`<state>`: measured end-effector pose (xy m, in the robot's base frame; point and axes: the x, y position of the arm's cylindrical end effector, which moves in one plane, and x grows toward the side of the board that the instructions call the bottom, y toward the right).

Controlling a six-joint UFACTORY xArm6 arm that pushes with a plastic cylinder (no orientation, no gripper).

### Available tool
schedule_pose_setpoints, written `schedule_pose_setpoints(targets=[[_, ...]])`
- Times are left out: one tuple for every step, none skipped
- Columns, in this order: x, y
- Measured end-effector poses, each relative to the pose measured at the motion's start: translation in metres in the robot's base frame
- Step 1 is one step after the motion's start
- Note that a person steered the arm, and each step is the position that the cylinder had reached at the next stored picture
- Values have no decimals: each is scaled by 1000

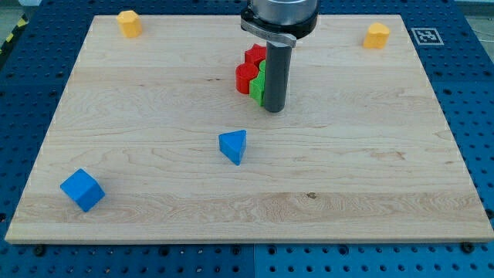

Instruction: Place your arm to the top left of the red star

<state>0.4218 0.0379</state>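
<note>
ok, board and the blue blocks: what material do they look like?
Board: looks like light wood, matte, with visible grain lines and plank seams. Blue cube and blue triangular block: uniform saturated colour, smooth faces, no grain showing; painted wood or plastic, can't tell which.

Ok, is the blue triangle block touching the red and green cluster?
No, the blue triangle block lies alone toward the view's bottom, with bare board between it and the red and green blocks by my tip.

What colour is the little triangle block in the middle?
Blue triangle, clearest in the camera view.
</note>
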Motion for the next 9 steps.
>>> schedule_pose_setpoints(targets=[[0, 1], [0, 1], [0, 16], [-5, 65], [-57, 78], [-110, 51], [-122, 12], [-131, -7], [-145, -7]])
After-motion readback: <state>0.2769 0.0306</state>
